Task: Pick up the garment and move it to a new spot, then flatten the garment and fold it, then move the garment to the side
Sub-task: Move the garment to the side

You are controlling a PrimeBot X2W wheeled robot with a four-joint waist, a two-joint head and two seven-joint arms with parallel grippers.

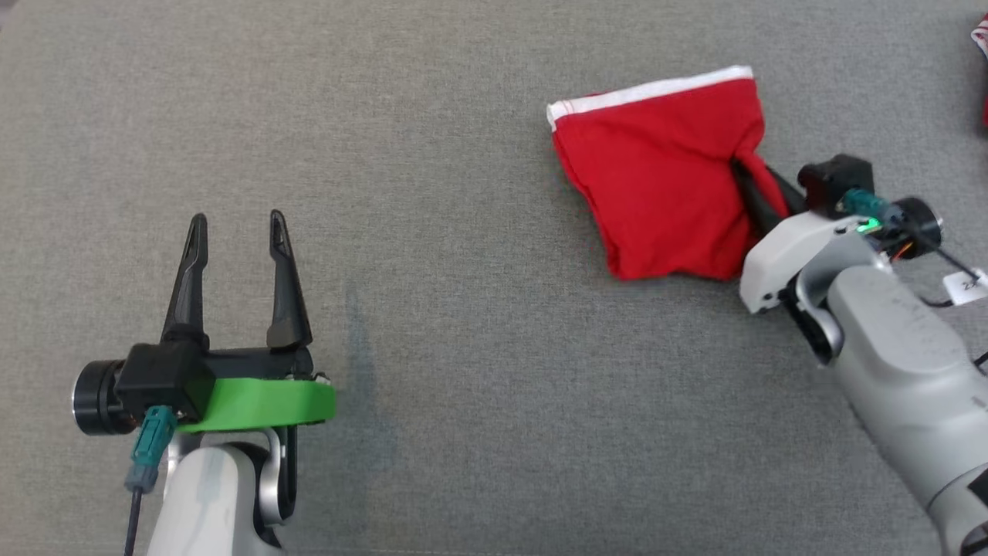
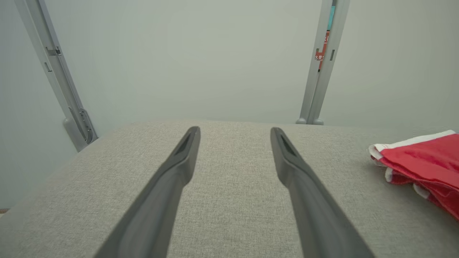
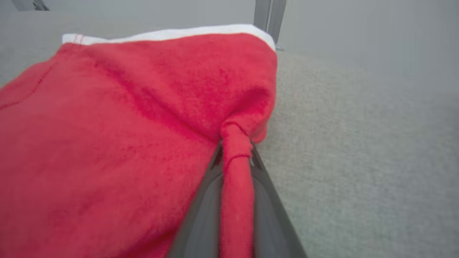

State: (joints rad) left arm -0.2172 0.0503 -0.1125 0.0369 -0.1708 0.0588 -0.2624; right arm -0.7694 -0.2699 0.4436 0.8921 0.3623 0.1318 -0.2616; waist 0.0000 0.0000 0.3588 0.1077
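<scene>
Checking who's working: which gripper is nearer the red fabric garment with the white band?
Right. The right gripper is shut on a pinched fold of the red garment; the left gripper stands open over the grey fabric surface, well to its left.

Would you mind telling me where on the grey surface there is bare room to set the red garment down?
The widest bare patch is the middle of the grey surface, between the open left gripper and the red garment. The right is crowded: the garment, the right gripper pinching it, and more red cloth at the edge.
</scene>
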